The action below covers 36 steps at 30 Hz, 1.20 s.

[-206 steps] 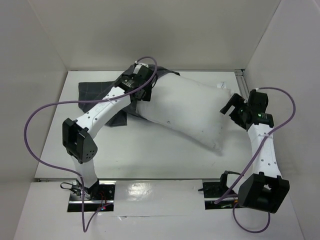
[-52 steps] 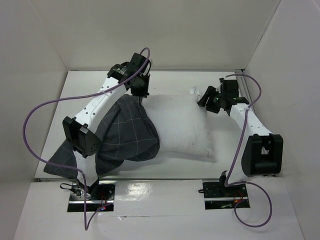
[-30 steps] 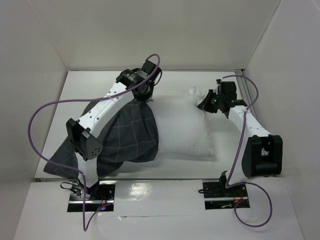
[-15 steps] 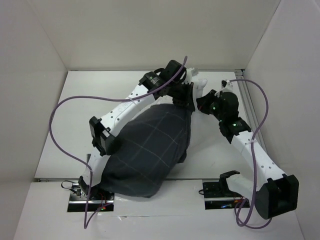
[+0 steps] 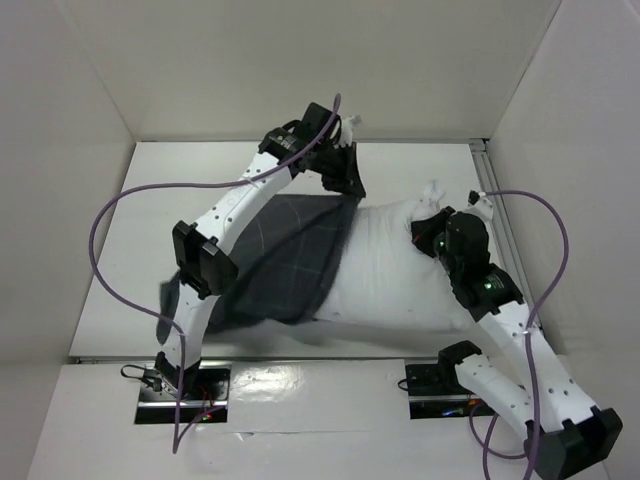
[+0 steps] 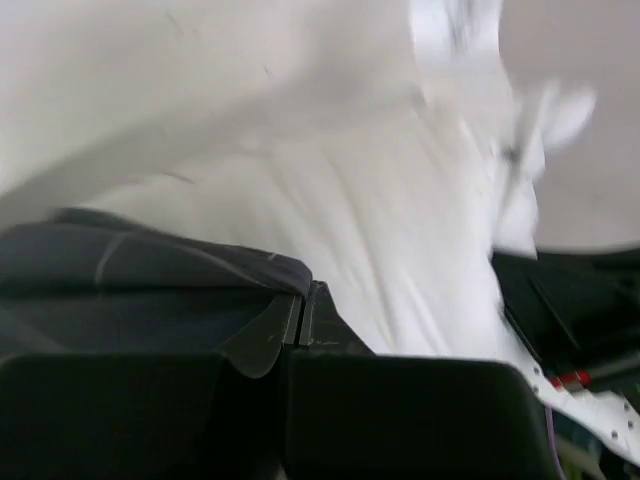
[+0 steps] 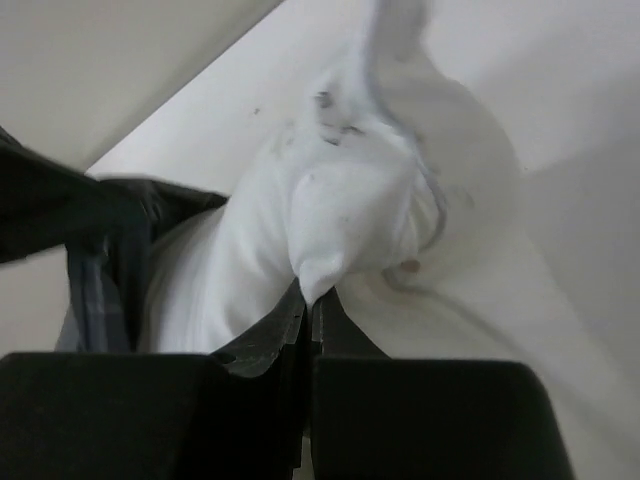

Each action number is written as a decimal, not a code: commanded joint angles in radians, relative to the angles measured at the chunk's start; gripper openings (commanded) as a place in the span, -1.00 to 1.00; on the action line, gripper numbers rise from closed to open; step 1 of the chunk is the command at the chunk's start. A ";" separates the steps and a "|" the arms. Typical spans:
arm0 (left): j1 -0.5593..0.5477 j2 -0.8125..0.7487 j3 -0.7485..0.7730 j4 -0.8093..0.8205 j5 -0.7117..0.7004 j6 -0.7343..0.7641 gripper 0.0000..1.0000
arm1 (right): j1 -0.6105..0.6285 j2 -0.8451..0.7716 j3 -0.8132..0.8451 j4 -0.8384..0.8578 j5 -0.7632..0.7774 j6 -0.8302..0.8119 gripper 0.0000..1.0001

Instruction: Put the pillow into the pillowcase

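The pillow [image 5: 400,275] lies across the table [image 5: 150,195], its left end covered by the pillowcase [image 5: 290,250]. Left gripper [image 6: 303,300] pinches the pillowcase hem; right gripper [image 7: 310,298] pinches a pillow corner. Both look soft, light and limp; I judge hem and corner grips best.

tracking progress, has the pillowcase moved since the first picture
Yes. From the far left table corner, the pillowcase has shifted right and nearer, over the pillow.

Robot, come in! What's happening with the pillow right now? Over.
Left claw shut on pillowcase. Right claw shut on pillow. Pillowcase covers one end of pillow, rest bare. Nothing in the way.
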 commanded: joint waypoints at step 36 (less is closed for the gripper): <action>-0.031 -0.953 -1.314 0.278 -0.915 -0.081 0.97 | -0.036 0.054 0.122 -0.317 -0.170 -0.136 0.99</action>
